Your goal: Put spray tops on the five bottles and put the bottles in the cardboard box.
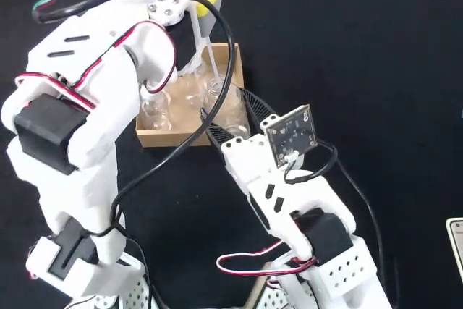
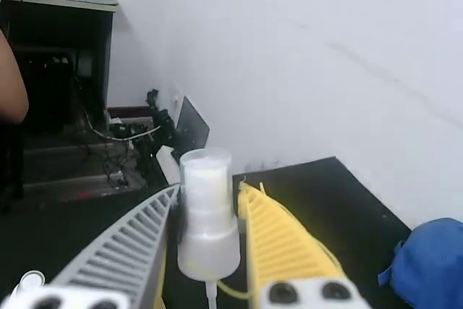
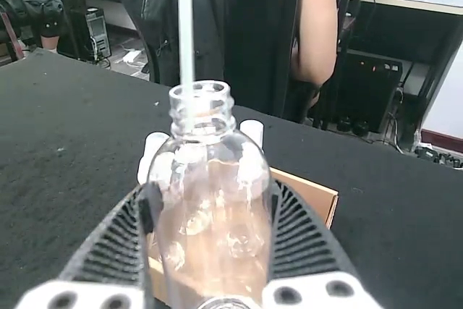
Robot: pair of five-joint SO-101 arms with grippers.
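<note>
Where my near arm ends, my right gripper (image 1: 231, 117) has its black fingers (image 3: 296, 215) hugging a clear bottle (image 3: 210, 236), one on each side. I hold the bottle standing up, just by the near right corner of the cardboard box (image 1: 148, 137). The bottle has no top on, and its mouth is open. A thin white tube (image 3: 184, 27) comes straight down from above and meets that open mouth.

Just past my bottle is the box, which sits on the black table (image 1: 376, 70). Other bottles (image 1: 155, 112) stand inside the box. Two white tops (image 3: 153, 151) show right behind the bottle I hold.

Farther back and higher up is my left gripper (image 2: 208, 211). Its grey finger and its yellow finger are pinched on a white spray top (image 2: 206, 171). The spray top stands straight between them. The tube hangs down from this spray top toward the bottle.
</note>
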